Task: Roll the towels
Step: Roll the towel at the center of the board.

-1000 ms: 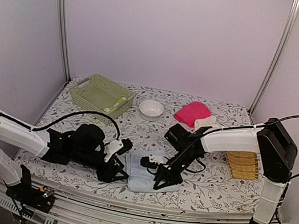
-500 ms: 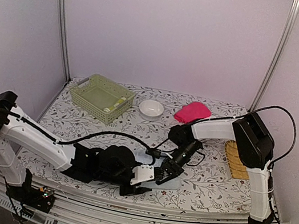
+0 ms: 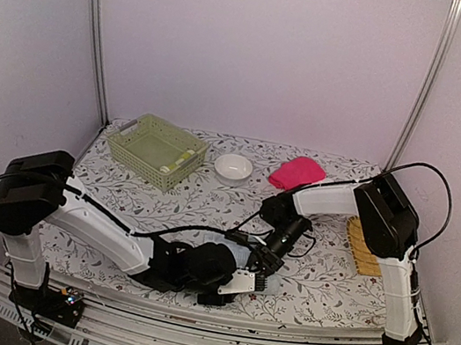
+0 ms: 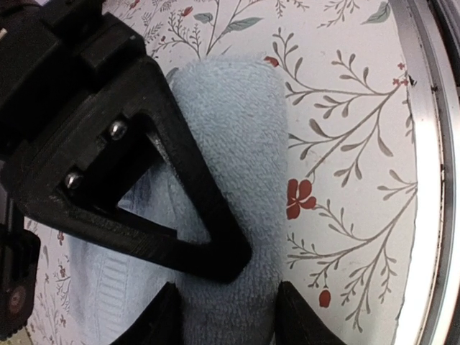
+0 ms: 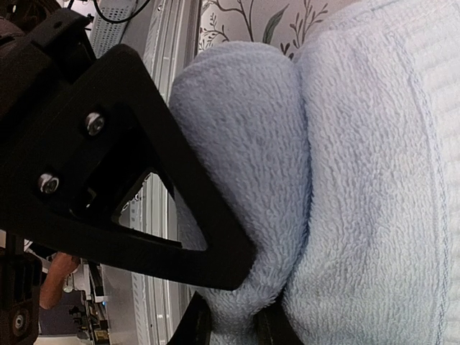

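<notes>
The left arm lies low across the near side of the desk [image 4: 345, 180], stretched from 9 o'clock toward the middle. Its left pincer [image 4: 226, 320] points along the near edge toward 3 o'clock. The jaws stand about half wide, astride the rolled part of the blue towel [image 4: 241, 136]. Cloth fills the gap and both tips touch it, but I cannot tell whether they are squeezing.

The towel sits at the near middle of the desk, close to 6 o'clock in the overhead view, mostly hidden there under the two arms. Its rolled part is a thick tube with its long axis running 9 to 3, parallel to the desk's near edge and just inside it. The flat, unrolled part lies on the 12 o'clock side of the tube, touching it.

The right pincer [image 5: 233, 327] reaches down from about 1 o'clock and faces the left one along the same tube. Its jaws are narrow, nipping a fold of the rolled cloth between the tips.

Both pincers are on the roll, so neither is nearer. The left spans its full thickness; the right has only a pinch. I judge the next move must carry the tube across its axis, toward 12 o'clock over the flat cloth. Both ends should travel together, or the roll will probably skew.

The pink towel [image 3: 297, 173] lies well apart at the back, near 1 o'clock.
</notes>
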Tool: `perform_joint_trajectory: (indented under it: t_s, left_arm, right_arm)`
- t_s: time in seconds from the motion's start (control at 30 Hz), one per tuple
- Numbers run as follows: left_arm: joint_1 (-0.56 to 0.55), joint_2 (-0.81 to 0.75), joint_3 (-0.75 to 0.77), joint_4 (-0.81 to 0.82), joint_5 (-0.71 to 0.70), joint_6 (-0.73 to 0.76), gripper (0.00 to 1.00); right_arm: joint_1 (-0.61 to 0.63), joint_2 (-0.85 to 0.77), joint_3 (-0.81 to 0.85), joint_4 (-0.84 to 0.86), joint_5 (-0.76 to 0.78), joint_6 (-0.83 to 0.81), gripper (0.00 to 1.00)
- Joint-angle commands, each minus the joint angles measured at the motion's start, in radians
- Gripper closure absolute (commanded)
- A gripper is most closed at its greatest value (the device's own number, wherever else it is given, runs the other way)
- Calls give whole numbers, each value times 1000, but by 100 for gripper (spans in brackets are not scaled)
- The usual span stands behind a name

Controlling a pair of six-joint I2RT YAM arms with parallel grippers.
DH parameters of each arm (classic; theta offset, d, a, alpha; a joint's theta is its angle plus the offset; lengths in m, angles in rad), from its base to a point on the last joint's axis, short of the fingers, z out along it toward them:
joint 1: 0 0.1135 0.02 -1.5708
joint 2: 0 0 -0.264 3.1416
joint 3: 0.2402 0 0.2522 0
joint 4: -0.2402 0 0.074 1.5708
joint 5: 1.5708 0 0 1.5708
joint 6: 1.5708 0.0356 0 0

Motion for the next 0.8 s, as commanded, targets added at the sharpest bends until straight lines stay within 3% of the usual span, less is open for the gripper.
perform_joint_trajectory:
  t_s: [0.0, 0.1, 0.37, 0.57, 0.67, 0.77]
  left_arm:
    - [-6, 57, 10, -61, -48, 11, 57]
    - [-5, 67, 24, -77, -48, 8, 65]
    - [-5, 53, 51, -156, -4, 5, 81]
    - [-5, 25, 87, -242, 94, -31, 85]
    - [-5, 10, 106, -282, 140, -51, 85]
    - [-4, -3, 120, -318, 161, -70, 85]
  right_arm:
    - [3, 21, 3, -22, 39, -16, 87]
    - [3, 2, 4, -29, 28, -15, 82]
    - [-31, -154, 58, -101, 24, -60, 57]
    - [-96, -206, 66, -16, 98, 19, 56]
    - [-102, -204, 11, 117, 242, 133, 61]
    - [-101, -174, -19, 175, 291, 185, 65]
